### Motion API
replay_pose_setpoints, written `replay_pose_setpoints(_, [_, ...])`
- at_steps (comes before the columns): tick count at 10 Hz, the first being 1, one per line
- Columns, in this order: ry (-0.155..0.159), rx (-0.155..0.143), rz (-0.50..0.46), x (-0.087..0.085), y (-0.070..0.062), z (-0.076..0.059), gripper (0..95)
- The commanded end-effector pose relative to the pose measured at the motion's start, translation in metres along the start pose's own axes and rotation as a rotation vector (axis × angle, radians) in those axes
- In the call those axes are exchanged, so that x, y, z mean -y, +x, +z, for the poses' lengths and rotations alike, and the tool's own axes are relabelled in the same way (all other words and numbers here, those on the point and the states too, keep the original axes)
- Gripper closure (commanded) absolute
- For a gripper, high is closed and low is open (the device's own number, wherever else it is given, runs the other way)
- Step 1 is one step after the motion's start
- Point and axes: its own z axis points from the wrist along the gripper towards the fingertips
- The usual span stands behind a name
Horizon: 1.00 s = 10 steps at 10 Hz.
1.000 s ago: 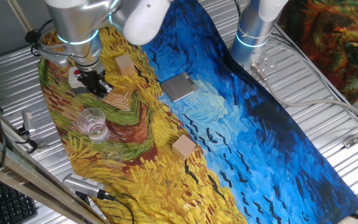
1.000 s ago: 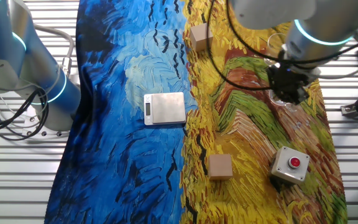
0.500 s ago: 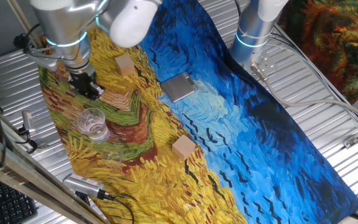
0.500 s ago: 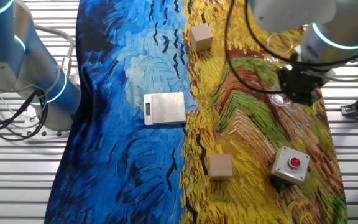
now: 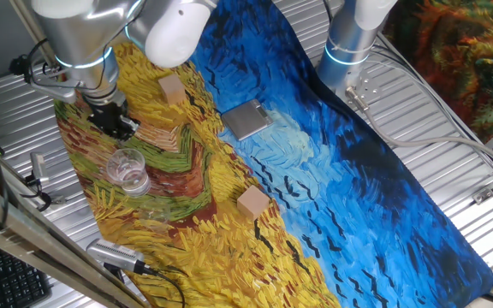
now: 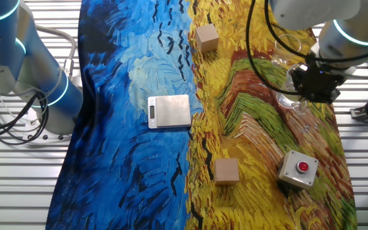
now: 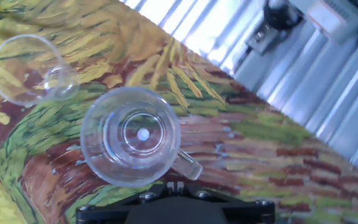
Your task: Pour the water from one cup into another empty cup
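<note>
A clear glass cup with a handle point(image 7: 131, 137) stands upright on the yellow painted cloth, right in front of my gripper point(image 7: 176, 185). Its handle point(image 7: 188, 165) points toward the fingers, slightly to their right. The fingertips sit close together with nothing between them. The same cup shows in one fixed view point(image 5: 129, 168) below the gripper point(image 5: 116, 127), and in the other fixed view point(image 6: 289, 100) at the left of the gripper point(image 6: 317, 89). A second clear cup point(image 7: 27, 68) stands beyond it, also in the other fixed view point(image 6: 288, 43). I cannot tell which cup holds water.
A red push button box point(image 6: 298, 168), two wooden blocks point(image 6: 226, 171) point(image 6: 204, 37) and a small scale point(image 6: 169, 110) lie on the cloth. The ribbed metal table edge point(image 7: 328, 93) with cables and clamps runs close by. A second robot base point(image 5: 349, 43) stands behind.
My gripper has slid sideways toward the cloth's edge. Both cups have stayed in place.
</note>
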Motion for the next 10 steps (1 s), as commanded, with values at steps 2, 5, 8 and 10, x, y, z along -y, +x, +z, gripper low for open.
replay_pose_setpoints(2, [-0.014,0.013,-0.131,0.005,-0.004,0.003,95.0])
replay_pose_setpoints(5, [-0.015,0.017,-0.167,0.008,-0.006,0.005,95.0])
replay_pose_setpoints(8, [-0.010,0.021,-0.248,0.013,-0.012,0.005,95.0])
replay_pose_setpoints(10, [-0.013,0.029,-0.337,0.015,-0.016,0.006,95.0])
